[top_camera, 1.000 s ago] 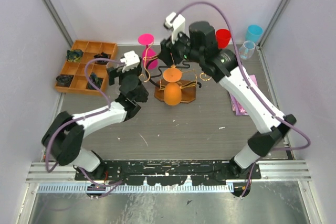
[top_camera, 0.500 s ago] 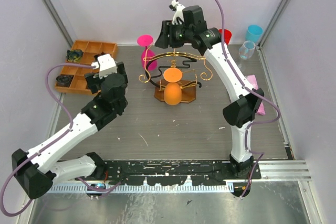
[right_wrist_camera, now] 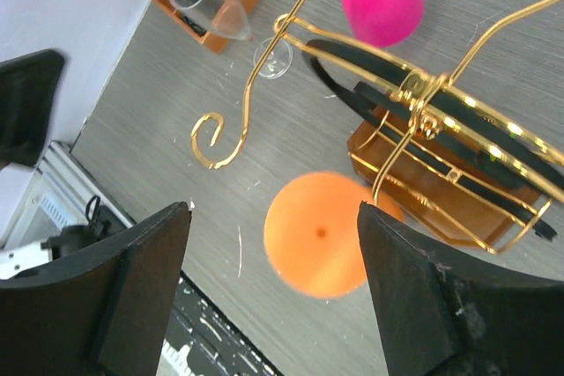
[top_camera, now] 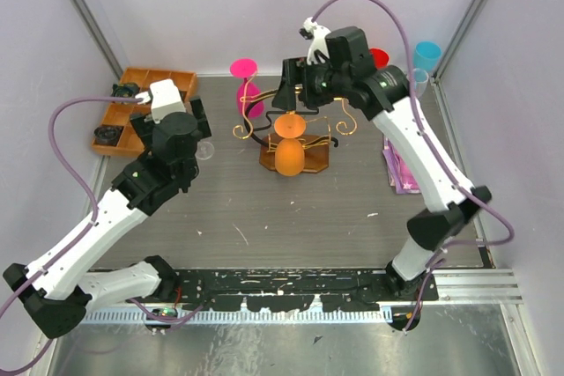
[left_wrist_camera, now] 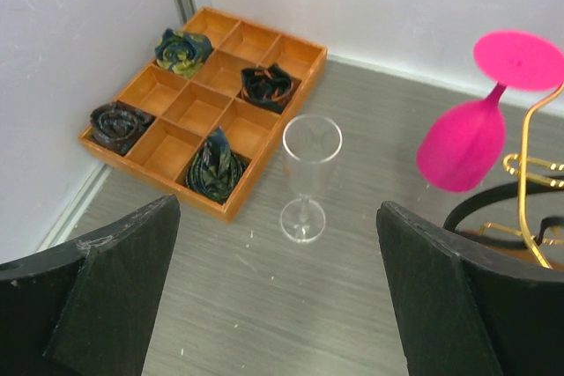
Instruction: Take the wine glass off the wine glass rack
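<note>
The wine glass rack (top_camera: 304, 125) is gold curly wire with a black ring on a dark brown wooden base (right_wrist_camera: 441, 187). An orange wine glass (top_camera: 289, 152) hangs bowl-down at its front, and it also shows in the right wrist view (right_wrist_camera: 319, 237). A pink wine glass (top_camera: 249, 94) hangs at its left side, and it also shows in the left wrist view (left_wrist_camera: 465, 143). A clear flute (left_wrist_camera: 308, 173) stands upright on the table beside the tray. My left gripper (left_wrist_camera: 275, 209) is open and empty, short of the flute. My right gripper (right_wrist_camera: 273, 213) is open and empty above the rack, over the orange glass.
A compartmented wooden tray (top_camera: 123, 125) with dark rolled cloths sits at the back left. A red cup (top_camera: 377, 61), a blue cup (top_camera: 426, 54) and a clear cup (top_camera: 415, 84) stand at the back right. A pink flat item (top_camera: 401, 172) lies at the right.
My left gripper has drawn back left from the rack, and the clear flute now stands on the table by the tray. My right gripper has shifted above the rack, over the orange glass.
</note>
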You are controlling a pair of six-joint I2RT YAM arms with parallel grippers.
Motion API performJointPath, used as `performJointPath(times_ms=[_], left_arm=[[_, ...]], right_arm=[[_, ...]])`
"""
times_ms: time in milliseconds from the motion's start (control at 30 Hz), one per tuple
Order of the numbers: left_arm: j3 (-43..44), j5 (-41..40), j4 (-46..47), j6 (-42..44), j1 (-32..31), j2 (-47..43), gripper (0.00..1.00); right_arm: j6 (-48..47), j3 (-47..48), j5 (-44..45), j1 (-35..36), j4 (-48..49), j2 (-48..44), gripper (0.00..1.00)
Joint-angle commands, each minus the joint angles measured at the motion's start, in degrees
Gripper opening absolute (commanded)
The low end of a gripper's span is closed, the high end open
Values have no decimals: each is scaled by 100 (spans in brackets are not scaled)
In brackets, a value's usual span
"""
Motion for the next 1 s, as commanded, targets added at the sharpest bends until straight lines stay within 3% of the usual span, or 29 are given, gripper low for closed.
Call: performJointPath(times_ms=[0, 200, 367, 633, 767, 967], left_arm=[[85, 276, -569, -262, 0, 72, 99], [69, 390, -744, -413, 3, 48, 99], [84, 426, -948, -488, 7, -26, 99], [68, 410, -1083, -447, 6, -207, 99], [56, 445, -1081, -438, 8, -204, 99], [69, 470, -1117, -455, 12, -122, 99]], right_arm=[[-188, -314, 342, 160, -175, -711, 82], [-639, -464, 1317, 814, -535, -648, 92], [-721, -655, 1799, 890, -428, -582, 96], [-98, -1056, 1253, 295, 74, -721, 83], [-95, -1124, 995, 243, 75, -634, 82], [-107, -1208, 330, 236, 231, -546, 68]])
